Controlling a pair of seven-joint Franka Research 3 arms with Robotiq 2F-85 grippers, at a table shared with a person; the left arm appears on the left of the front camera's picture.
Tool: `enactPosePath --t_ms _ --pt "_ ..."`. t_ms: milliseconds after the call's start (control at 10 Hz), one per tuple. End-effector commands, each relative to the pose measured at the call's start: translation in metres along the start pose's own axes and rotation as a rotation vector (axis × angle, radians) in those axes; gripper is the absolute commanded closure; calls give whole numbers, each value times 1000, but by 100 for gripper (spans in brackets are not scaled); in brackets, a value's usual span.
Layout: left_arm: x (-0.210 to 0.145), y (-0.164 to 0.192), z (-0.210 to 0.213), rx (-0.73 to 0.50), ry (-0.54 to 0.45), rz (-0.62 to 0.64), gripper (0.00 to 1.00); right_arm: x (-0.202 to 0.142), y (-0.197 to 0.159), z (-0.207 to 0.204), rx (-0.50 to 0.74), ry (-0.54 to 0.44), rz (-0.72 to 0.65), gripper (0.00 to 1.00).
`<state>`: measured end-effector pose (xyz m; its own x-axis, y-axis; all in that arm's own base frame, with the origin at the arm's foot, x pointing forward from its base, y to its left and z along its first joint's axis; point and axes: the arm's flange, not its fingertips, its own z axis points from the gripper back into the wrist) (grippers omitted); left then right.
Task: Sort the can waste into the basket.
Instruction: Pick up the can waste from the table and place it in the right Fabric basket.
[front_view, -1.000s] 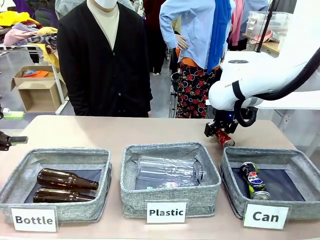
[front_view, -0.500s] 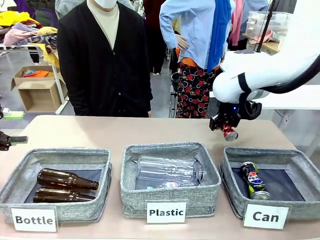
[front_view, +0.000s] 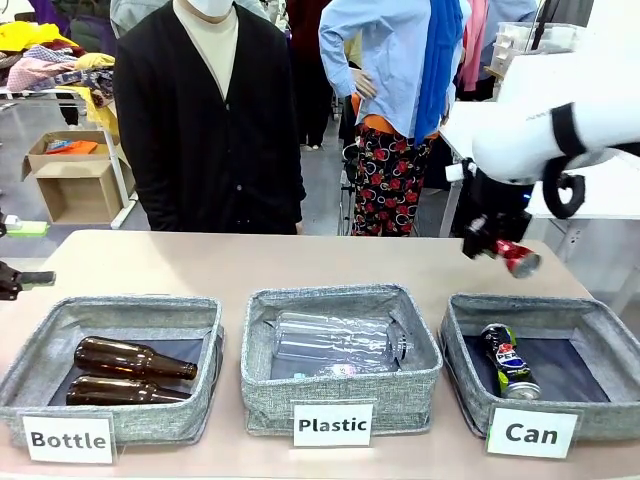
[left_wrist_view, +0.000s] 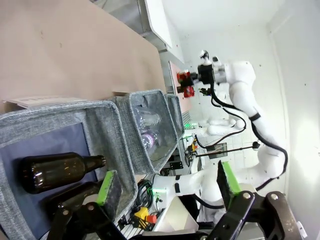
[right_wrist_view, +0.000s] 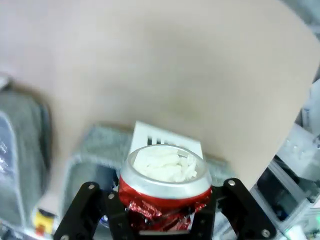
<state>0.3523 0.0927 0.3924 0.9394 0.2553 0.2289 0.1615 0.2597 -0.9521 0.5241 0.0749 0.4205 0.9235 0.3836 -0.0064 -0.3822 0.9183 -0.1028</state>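
The right gripper (front_view: 497, 247), jaws clamped on the crushed shiny red can (front_view: 519, 259), carries it above the table's far right, needing a move nearer to release over the grey woven "Can" basket (front_view: 461, 341).

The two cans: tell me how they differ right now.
The red can is clamped in the right gripper above the table; the Pepsi can lies inside the Can basket. The red can is shiny red; the Pepsi can is black and blue. Both are crushed with silver tops.
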Motion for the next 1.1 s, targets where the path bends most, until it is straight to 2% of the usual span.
enactPosePath --t_ms 0,200,300,500,1000 --pt "-1 -3 0 -8 -13 9 0 -61 3 -11 -86 42 286 100" --pt "-1 -3 0 -8 -13 9 0 -100 -1 -27 -59 37 549 100" --pt "-1 -3 0 -8 -13 9 0 -114 -5 -33 2 13 651 100" --pt "-1 -3 0 -8 -13 9 0 -121 -8 -35 68 -10 712 100" --pt "-1 -3 0 -8 -13 9 0 -117 -11 -38 114 -45 737 100"
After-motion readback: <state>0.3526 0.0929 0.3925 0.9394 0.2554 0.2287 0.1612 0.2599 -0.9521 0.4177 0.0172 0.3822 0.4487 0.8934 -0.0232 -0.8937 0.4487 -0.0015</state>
